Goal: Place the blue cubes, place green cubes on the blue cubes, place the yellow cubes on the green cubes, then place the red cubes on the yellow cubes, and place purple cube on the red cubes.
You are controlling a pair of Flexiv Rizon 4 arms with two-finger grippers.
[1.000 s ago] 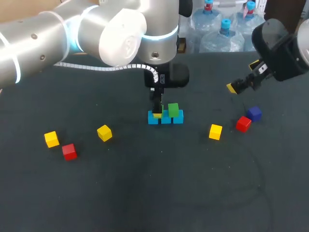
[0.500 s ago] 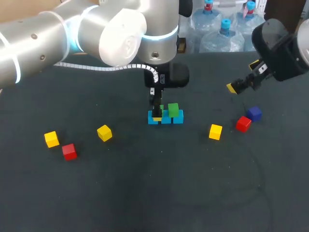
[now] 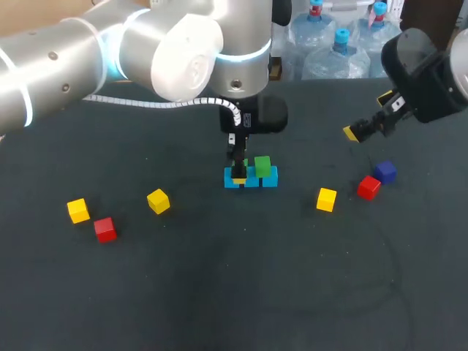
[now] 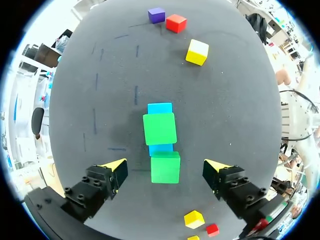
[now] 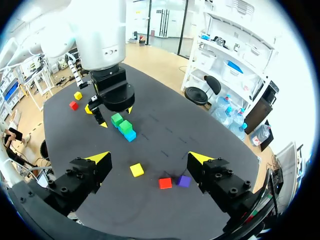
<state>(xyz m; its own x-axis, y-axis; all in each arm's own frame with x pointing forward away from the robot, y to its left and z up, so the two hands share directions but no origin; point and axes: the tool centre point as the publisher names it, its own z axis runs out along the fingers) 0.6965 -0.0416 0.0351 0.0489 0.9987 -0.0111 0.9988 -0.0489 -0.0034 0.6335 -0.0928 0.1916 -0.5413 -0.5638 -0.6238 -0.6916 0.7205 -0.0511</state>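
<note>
Left gripper (image 4: 166,168) wide around green cube (image 4: 165,170) on blue cubes (image 4: 160,108), more open than before; right gripper (image 5: 148,158) wide, unmoved.

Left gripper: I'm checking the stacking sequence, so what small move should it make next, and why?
Probably lift straight up. The left gripper is open, its fingers clear of the green cube that seems to rest on the blue cubes beside the other green cube, so rising cleanly avoids knocking it.

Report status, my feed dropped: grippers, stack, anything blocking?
Left gripper open above blue row. Two green cubes on it. Right gripper open, empty, clear of stack. Nothing blocking.
</note>
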